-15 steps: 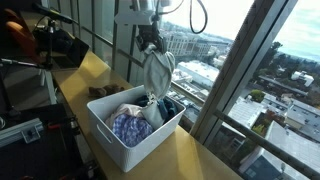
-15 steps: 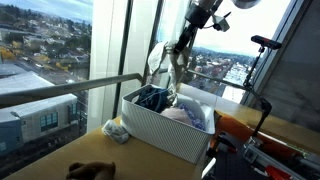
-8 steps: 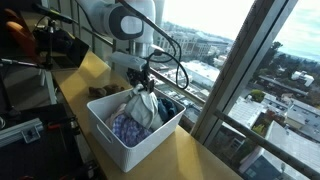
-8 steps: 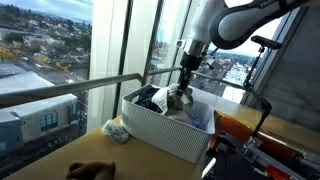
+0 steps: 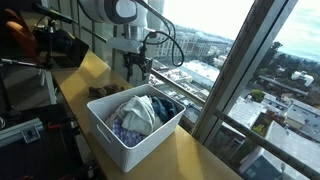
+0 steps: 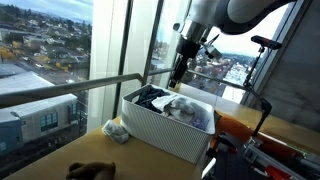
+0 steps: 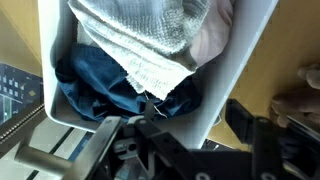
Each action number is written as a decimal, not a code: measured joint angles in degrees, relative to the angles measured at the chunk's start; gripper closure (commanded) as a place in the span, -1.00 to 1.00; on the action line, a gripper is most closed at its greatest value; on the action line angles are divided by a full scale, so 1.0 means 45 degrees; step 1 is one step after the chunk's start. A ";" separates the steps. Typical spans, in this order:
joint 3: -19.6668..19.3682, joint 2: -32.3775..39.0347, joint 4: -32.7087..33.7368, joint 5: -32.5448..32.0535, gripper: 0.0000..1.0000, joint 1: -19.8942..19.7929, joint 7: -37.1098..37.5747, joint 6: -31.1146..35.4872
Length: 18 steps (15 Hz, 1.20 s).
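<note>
A white bin (image 5: 118,146) (image 6: 158,136) stands on the wooden counter by the window, full of clothes. A white-grey knitted cloth (image 5: 141,108) (image 6: 186,105) (image 7: 150,35) lies on top of the pile. Beside it are a dark blue garment (image 7: 105,88) and a pale pink piece (image 7: 215,40). My gripper (image 5: 140,70) (image 6: 179,72) (image 7: 175,128) hangs a little above the bin's far end, open, with nothing between its fingers. In the wrist view the bin's wall (image 7: 222,85) passes under the jaws.
A small crumpled light cloth (image 6: 116,130) and a brown one (image 6: 90,170) lie on the counter in front of the bin. Window posts and a rail stand right behind the bin. Dark equipment (image 5: 40,45) crowds the counter's far end.
The gripper came down into the bin with the white-grey cloth hanging from it, let the cloth go onto the pile, opened, and is still low over the bin.
</note>
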 measured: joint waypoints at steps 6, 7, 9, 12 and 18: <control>0.1176 0.0751 -0.0098 -0.1644 -1.00 0.1991 0.1405 0.1424; 0.1198 0.1193 -0.0081 -0.2023 -1.00 0.2248 0.1637 0.1728; 0.1155 0.2156 0.0014 -0.2857 -1.00 0.2596 0.2117 0.2294; 0.0763 0.3600 0.0388 -0.4214 -1.00 0.3117 0.2882 0.2777; -0.0178 0.5765 0.2060 -0.5292 -1.00 0.4257 0.3510 0.2812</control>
